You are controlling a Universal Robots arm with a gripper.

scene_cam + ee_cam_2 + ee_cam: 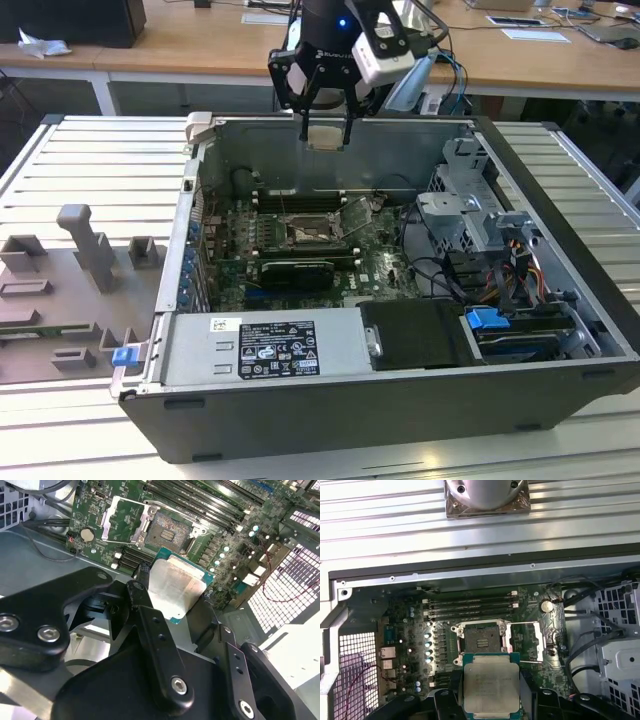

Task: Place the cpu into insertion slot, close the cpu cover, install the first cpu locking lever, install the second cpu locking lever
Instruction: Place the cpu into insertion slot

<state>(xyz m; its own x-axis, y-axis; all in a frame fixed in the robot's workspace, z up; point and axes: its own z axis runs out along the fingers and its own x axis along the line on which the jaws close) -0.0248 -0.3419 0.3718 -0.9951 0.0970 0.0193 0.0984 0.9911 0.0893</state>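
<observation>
In the exterior view we see the gripper (pixel 325 128) hanging above the far wall of an open computer case (pixel 560 300), its fingers closed on the cpu (pixel 325 137), which hangs clear of everything beneath it. The case sits on a slatted metal table (pixel 100 160). Down inside, the green motherboard (pixel 235 255) lies flat, with the insertion slot (pixel 307 235) near its middle and the cpu cover (pixel 353 216) tilted up beside the slot, towards the exterior view's right. A silvery power supply (pixel 265 345) fills the near part of the case, and grey fixtures (pixel 90 250) stand on the table at the exterior view's left. In the second wrist view we look past the black fingers (pixel 145 615) of the gripper (pixel 175 592), which clamp the cpu (pixel 175 585) by two opposite edges, pale metal top facing the camera. Beyond it the insertion slot (pixel 172 527) lies bare, dark centre exposed, and the cpu cover (pixel 122 525) is swung fully open just beside it. A round coin battery (pixel 87 534) sits near the cover. In the first wrist view the cpu (pixel 491 685) is again pinched in the gripper (pixel 491 692), well above the board. The insertion slot (pixel 481 640) shows uncovered, the cpu cover (pixel 526 640) lies open next to it, and long memory slots (pixel 470 605) run on the slot's other side
</observation>
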